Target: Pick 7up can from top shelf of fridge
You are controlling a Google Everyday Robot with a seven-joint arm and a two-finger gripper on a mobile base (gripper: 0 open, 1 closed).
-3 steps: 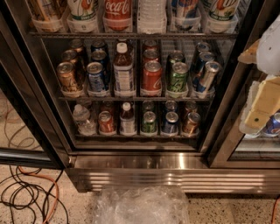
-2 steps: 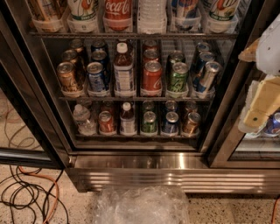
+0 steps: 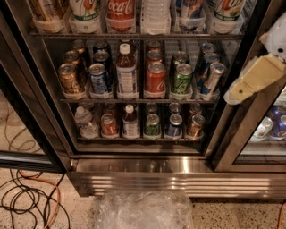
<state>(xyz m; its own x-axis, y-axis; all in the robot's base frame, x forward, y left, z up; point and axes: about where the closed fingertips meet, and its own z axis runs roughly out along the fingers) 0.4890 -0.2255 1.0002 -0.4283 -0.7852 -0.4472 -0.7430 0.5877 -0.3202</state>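
Only the gripper had shifted over the last second; in the fridge the top shelf stayed stocked, the 7up can in its tray at 1 o'clock; the gripper hung at 2 o'clock, well apart from it, its grasp impossible to tell; the reach had likely not begun.

Speckled floor under the fridge
Black and orange cables lie at the lower left; crinkly clear plastic sits at the bottom middle. The gripper hangs at the right edge.
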